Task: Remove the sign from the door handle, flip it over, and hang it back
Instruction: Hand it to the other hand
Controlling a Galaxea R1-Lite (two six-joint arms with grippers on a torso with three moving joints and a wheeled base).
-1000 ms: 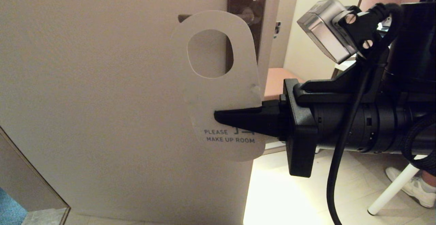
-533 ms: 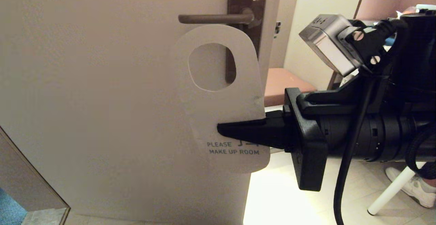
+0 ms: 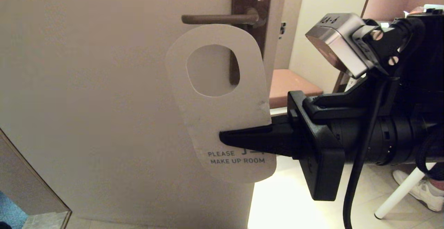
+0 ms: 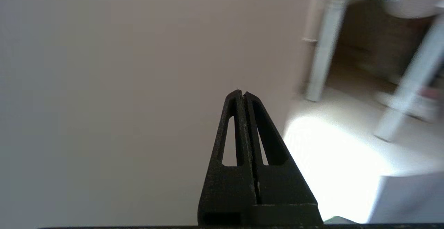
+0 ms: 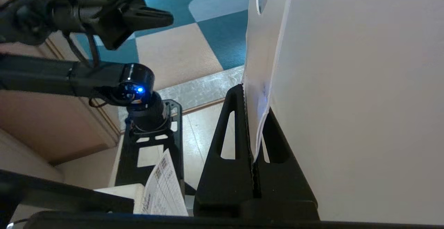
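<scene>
Right gripper (image 3: 225, 139) enters from the right edge of the head view, arm stretched level toward frame centre, wrist camera block sitting above it at upper right. Its fingers are pinched flat on the sign (image 3: 222, 118), gripping the sign's right edge just above the printed text. Sign sits centre frame, off-white "PLEASE MAKE UP ROOM" side facing the camera, roughly upright with a slight tilt. Its rounded top lies just below the door handle (image 3: 218, 19), at top centre, appearing to touch or overlap it slightly; the lever does not pass through the hole. The door (image 3: 104, 100) fills the left half. Left gripper (image 4: 244, 95) has fingers pressed together, holding nothing, seen in the upper left of the right wrist view.
</scene>
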